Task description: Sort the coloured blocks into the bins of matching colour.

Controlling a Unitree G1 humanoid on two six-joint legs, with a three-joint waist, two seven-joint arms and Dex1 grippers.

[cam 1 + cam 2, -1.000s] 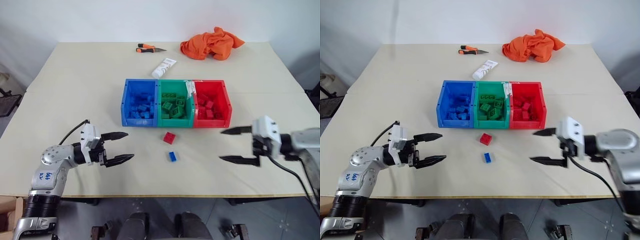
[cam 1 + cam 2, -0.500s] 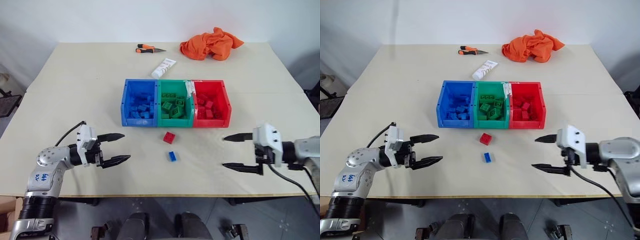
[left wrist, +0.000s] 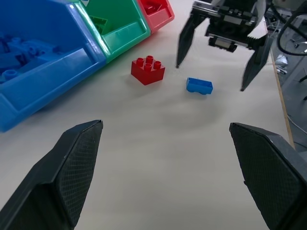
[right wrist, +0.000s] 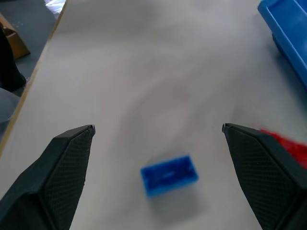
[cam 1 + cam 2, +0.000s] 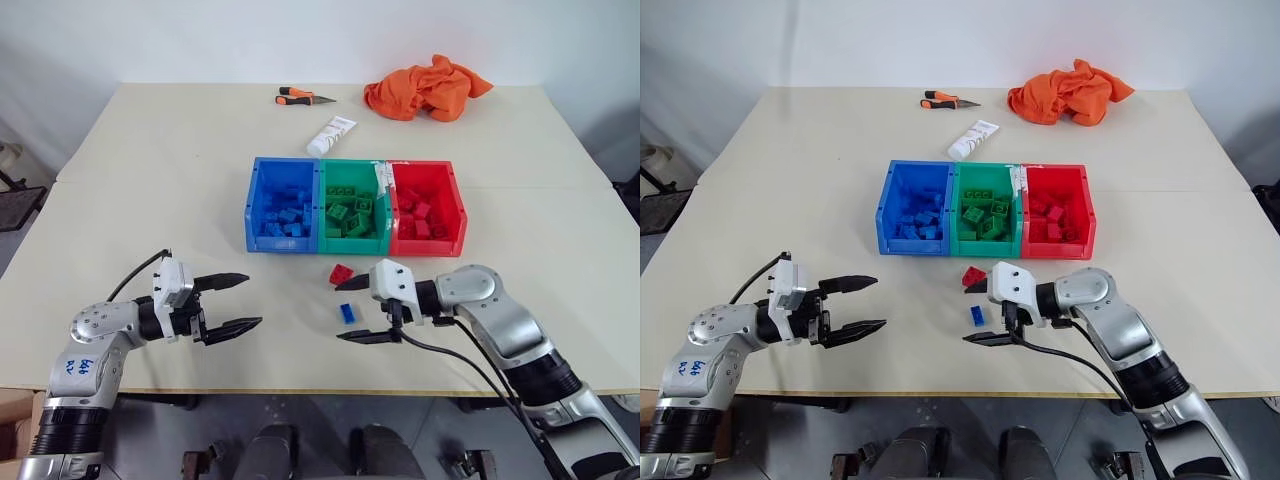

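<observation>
Three bins stand in a row mid-table: blue [image 5: 280,243], green [image 5: 352,245] and red [image 5: 428,247], each holding several blocks of its own colour. Two blocks lie loose in front of them, a red one [image 5: 341,273] and a blue one [image 5: 347,312]. My right gripper [image 5: 339,312] points left, open, low over the table, with its fingertips on either side of the blue block [image 4: 169,174] and not touching it. Well apart from the blocks, my left gripper [image 5: 253,300] hovers open and empty at the front left, facing the red block [image 3: 148,70] and the right gripper [image 3: 209,77].
At the table's far side lie an orange cloth [image 5: 428,87], a white tube [image 5: 330,135] and an orange-handled tool [image 5: 300,97]. The table's front edge runs just below both grippers.
My right gripper has swung left from the front right of the table and dropped a little, ending around the blue block. The left gripper has stayed put and both stay open.
</observation>
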